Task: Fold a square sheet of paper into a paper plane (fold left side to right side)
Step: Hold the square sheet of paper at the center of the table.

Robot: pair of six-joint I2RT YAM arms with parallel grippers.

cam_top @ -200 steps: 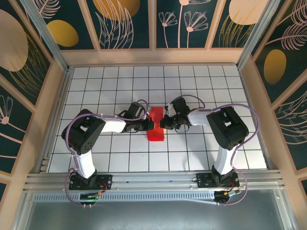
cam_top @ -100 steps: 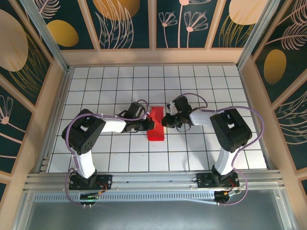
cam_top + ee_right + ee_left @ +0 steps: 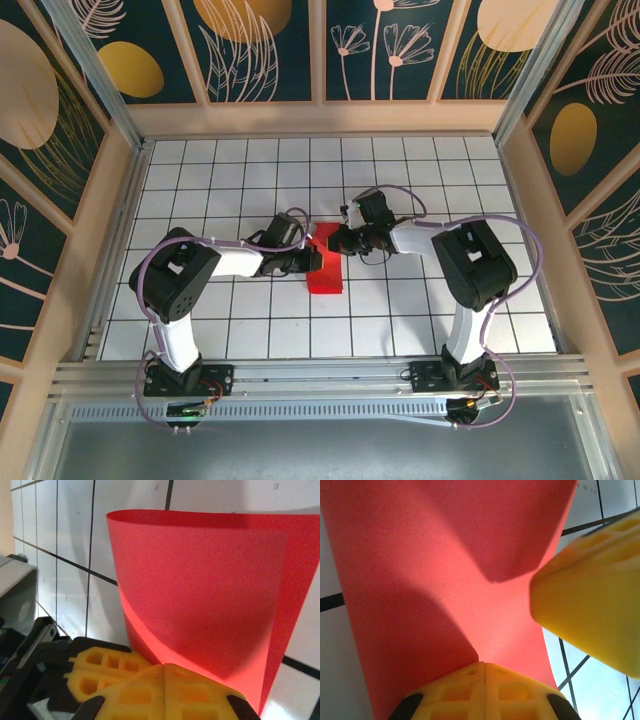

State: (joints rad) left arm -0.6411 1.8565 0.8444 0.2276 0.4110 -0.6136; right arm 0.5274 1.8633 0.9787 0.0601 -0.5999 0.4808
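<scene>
Jaws of the left gripper (image 3: 316, 259) sit closed against the left edge of the square sheet of paper (image 3: 326, 276), curled mid-table (image 3: 250, 180), while the right gripper (image 3: 337, 243), likewise closed, meets its right side, pads hiding any pinch.

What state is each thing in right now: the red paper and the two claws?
red paper: bent over into a narrow strip, its fold rounded, not pressed flat.
left claw: shut, tips against the paper.
right claw: shut, tips at the paper's edge.
</scene>
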